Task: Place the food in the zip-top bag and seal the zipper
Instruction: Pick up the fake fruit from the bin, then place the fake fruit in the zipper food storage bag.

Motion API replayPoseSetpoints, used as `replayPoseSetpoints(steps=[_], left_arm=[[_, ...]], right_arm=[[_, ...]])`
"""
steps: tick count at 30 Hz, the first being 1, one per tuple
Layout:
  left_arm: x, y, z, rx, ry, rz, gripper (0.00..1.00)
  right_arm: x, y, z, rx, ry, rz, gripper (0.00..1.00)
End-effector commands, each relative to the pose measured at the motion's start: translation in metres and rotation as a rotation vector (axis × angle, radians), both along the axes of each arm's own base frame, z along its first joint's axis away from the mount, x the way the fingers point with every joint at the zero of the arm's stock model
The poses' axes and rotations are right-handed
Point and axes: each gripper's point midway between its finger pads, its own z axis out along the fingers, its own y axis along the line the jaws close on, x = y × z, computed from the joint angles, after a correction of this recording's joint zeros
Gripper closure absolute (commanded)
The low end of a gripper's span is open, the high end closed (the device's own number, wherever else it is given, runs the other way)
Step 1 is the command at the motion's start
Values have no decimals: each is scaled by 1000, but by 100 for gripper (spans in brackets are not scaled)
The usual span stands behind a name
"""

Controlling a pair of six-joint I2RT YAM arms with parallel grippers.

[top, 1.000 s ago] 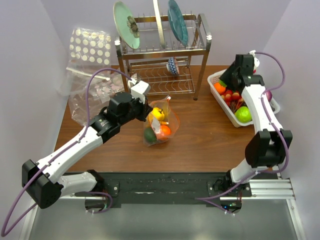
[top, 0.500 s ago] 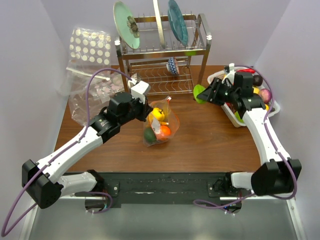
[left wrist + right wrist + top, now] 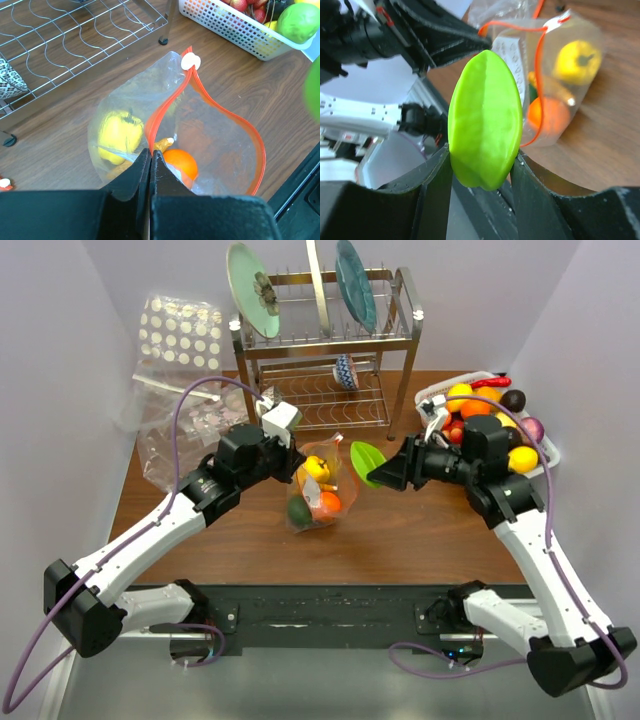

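Note:
The zip-top bag (image 3: 322, 485) stands open on the table, holding a yellow pepper (image 3: 118, 132), an orange fruit (image 3: 181, 162) and a dark green piece (image 3: 299, 510). Its orange-red zipper (image 3: 227, 112) gapes wide, with the white slider (image 3: 190, 61) at the far end. My left gripper (image 3: 150, 156) is shut on the zipper's near edge and holds the mouth up. My right gripper (image 3: 482, 167) is shut on a bright green ribbed fruit (image 3: 485, 120), held in the air just right of the bag's mouth (image 3: 366, 462).
A white basket (image 3: 438, 432) of more toy fruit stands at the right. A metal dish rack (image 3: 325, 370) with plates stands behind the bag. A dotted clear bag (image 3: 178, 335) and other clear bags lie at the back left.
My right arm has swung left from the basket, carrying the bright green fruit to just beside the bag's mouth. The left gripper and the bag have not moved.

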Motion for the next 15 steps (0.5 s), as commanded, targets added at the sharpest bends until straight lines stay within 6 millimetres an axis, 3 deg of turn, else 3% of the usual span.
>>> replayPoseSetpoints(steps=[1,8,15], left_arm=[[5,-1,16,-34,-51,-1,100],[6,0,16,-31,-50,0,100],[5,0,17,-31,-53,0,100]], right_arm=[[-13,19,-24,-30,74,116,66],[-4,54,-45,-101,114,146,66],[38,77,-61,-150,163,22,68]])
